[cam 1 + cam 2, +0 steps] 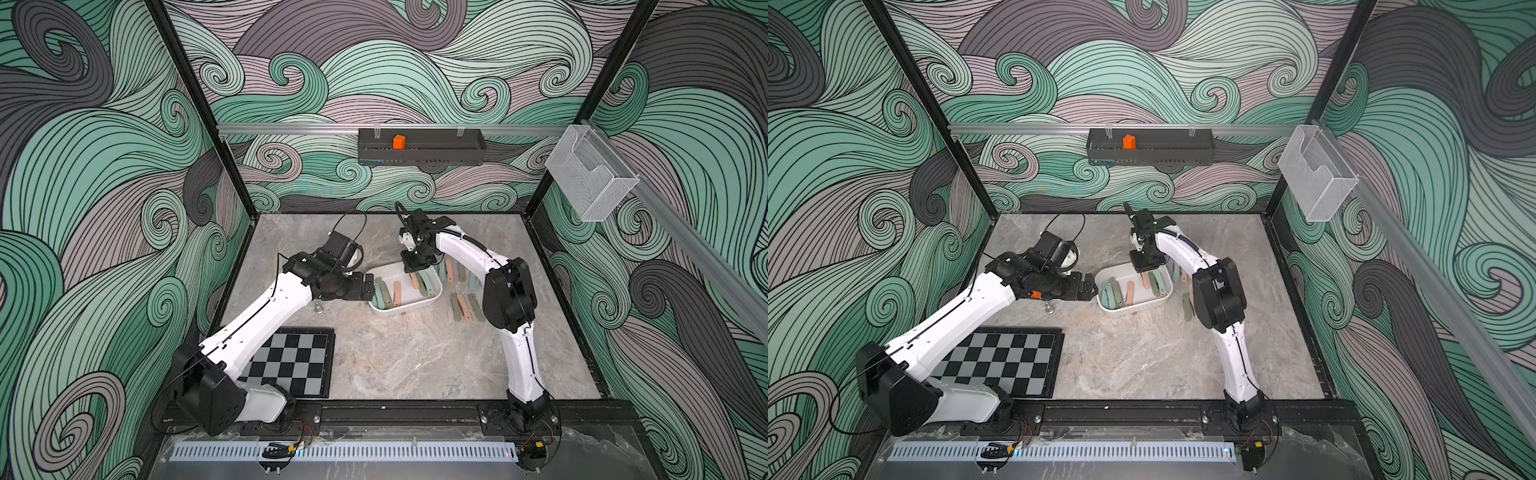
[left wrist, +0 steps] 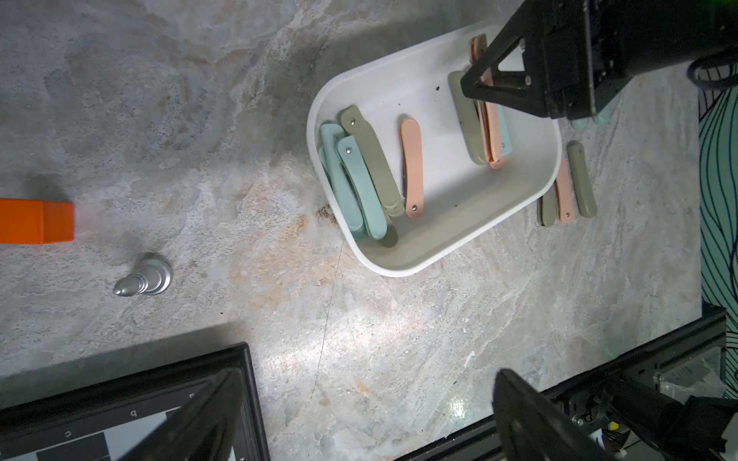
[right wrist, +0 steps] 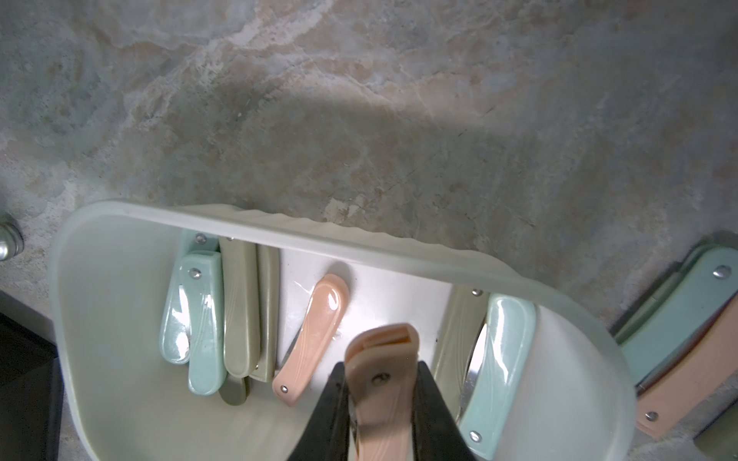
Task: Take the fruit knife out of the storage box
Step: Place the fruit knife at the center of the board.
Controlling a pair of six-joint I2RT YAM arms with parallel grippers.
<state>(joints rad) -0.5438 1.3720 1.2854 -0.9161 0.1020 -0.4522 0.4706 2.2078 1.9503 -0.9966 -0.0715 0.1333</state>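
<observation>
1. The right jaws are closed narrow on a peach fruit knife (image 3: 381, 343), pinching its narrow edges near one end. The knife is held up above the storage box (image 1: 405, 309), which sits mid-tabletop, nearer the back edge.
2. With the grip so close to one end, the long free part could swing down or twist out of the jaws on the lift.
3. An olive knife (image 2: 465, 123) and a teal knife (image 3: 495, 359) lie in the box, both to one side of it. If it dropped, it could wedge against either.
4. A drooping end could catch the rim and tip or drag the box, which looks light. The left jaws stand wide by the box end facing the left edge, holding nothing, so nothing steadies the box.
5. Other knives (image 2: 581, 179) lie on the tabletop just beside the box on its right-edge side. Setting down onto them could scatter them.
</observation>
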